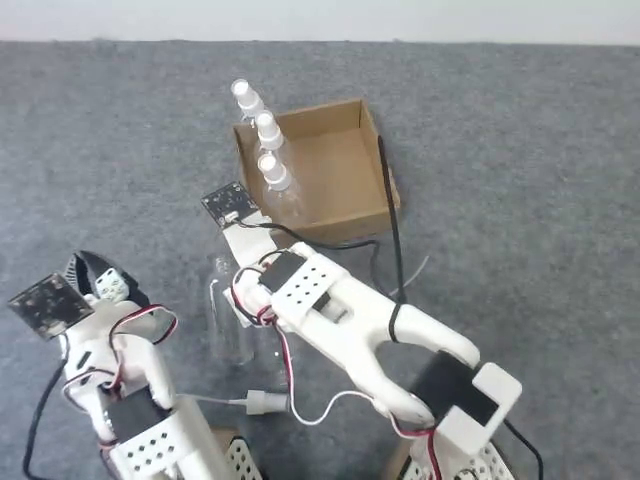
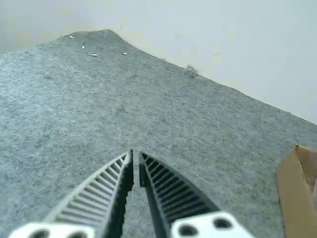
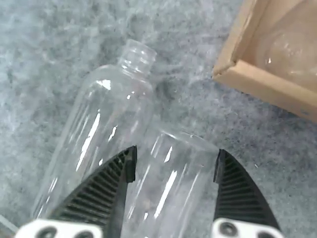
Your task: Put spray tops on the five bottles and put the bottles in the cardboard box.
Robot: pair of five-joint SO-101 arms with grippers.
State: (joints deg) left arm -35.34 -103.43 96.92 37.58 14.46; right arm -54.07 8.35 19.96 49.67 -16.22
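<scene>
The right gripper (image 3: 176,151) is open around a topless bottle (image 3: 173,191) beside a second bottle (image 3: 109,114) near the cardboard box (image 3: 257,82), the high view is revealing three topped bottles (image 1: 268,130) inside, and the left gripper (image 2: 136,154) is hovering pressed together.

You have soft, even light from overhead: the grey desk (image 1: 500,250) is bright all over, with only faint shadows under the arms. The cardboard box (image 1: 372,150) is slightly darker along one inner wall. In the right wrist view, white streaks of glare run down the bottle between the open jaws of the right tool (image 3: 176,153), and down the second bottle (image 3: 99,129) beside it.
</scene>
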